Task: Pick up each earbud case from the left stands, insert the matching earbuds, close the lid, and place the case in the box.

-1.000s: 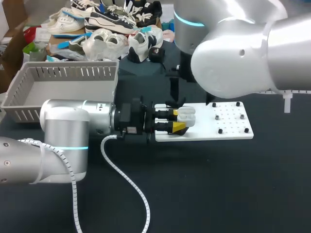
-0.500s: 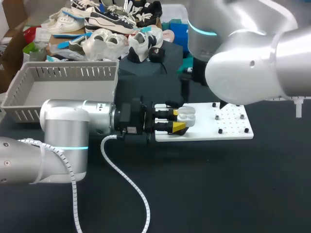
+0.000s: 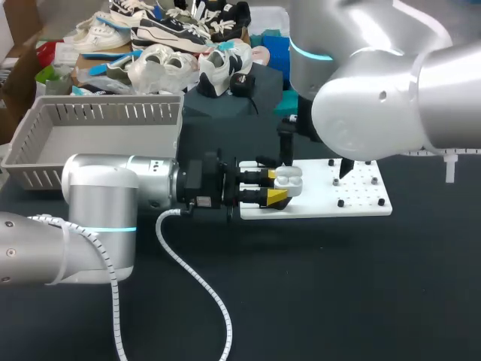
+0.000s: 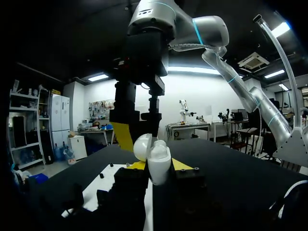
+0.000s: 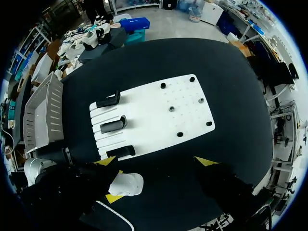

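Two arms, head view: the left arm [image 3: 98,195] comes in from the left and the right arm [image 3: 376,83] from the right, both over one white board [image 3: 353,207] on the dark table [image 3: 338,301].
Head view, left gripper [image 3: 276,186]: clenched on one white earbud case [image 3: 288,179], held over the end of the board where the stands are.
Head view, right gripper [image 3: 313,167]: hangs above the board just behind the case, fingers spread, gripping nothing.
Head view, box [image 3: 98,120]: one, grey and slatted, left of the board and well apart from the case.
Left wrist view, case: one, pinched from both sides between the two yellow tips, with its lid tipped open and the board below it.
Left wrist view, other gripper: the right arm's gripper is just ahead of the case, with one yellow tip showing.
Right wrist view, board: three black stands [image 5: 114,126] at one end and four black and two grey pegs [image 5: 171,109] toward the other.
Right wrist view, own gripper: released, its two yellow tips wide apart over the board's near edge.
Right wrist view, case: one, beside the right gripper's finger, with a yellow tip of the left gripper against it.
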You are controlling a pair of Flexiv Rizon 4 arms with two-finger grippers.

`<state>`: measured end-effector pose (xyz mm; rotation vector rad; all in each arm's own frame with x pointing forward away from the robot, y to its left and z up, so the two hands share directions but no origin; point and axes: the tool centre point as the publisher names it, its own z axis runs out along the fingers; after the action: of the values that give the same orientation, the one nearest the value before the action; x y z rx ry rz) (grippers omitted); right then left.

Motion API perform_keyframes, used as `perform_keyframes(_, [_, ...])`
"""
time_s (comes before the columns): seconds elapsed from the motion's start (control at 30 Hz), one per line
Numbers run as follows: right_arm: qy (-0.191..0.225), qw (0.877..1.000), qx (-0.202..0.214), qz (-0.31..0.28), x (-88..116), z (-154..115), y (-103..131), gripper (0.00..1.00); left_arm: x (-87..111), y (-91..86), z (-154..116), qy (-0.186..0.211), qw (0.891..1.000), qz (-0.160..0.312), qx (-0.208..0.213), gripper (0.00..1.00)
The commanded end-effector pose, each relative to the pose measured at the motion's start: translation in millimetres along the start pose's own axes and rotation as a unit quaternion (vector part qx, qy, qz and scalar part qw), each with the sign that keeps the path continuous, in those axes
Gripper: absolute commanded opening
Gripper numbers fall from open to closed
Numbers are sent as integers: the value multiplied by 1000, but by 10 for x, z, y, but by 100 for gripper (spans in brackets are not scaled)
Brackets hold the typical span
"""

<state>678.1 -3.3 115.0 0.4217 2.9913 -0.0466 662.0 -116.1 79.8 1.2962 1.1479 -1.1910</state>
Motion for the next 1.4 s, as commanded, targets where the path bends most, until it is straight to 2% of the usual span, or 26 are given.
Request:
perform_keyframes(0.03, [-4, 1000, -2, -2, 118, -76, -43, 100, 4, -4, 1, -1, 1000, 1, -2, 0])
perform_keyframes(0.23, [-10, 1000, -1, -1, 183, -123, -77, 100, 4, -4, 1, -1, 1000, 1, -2, 0])
perform_keyframes(0.4, [-54, 998, -21, 7, 204, -219, -161, 100, 4, -4, 1, -1, 1000, 1, -2, 0])
perform_keyframes(0.57, [-84, 994, -59, -41, 334, -308, -254, 100, -193, -28, -125, -4, 1000, -1, -7, 0])
perform_keyframes(0.87, [-106, 990, -85, -27, 402, -311, -530, 100, -582, -22, -417, -16, 999, 3, -33, 0])
perform_keyframes(1.13, [-109, 989, -93, -23, 408, -292, -582, 100, -694, 4, -689, -7, 997, -11, -80, 0])
perform_keyframes(1.4, [-109, 989, -93, -23, 408, -292, -582, 100, -686, 192, -1069, 12, 987, -40, -156, 0])
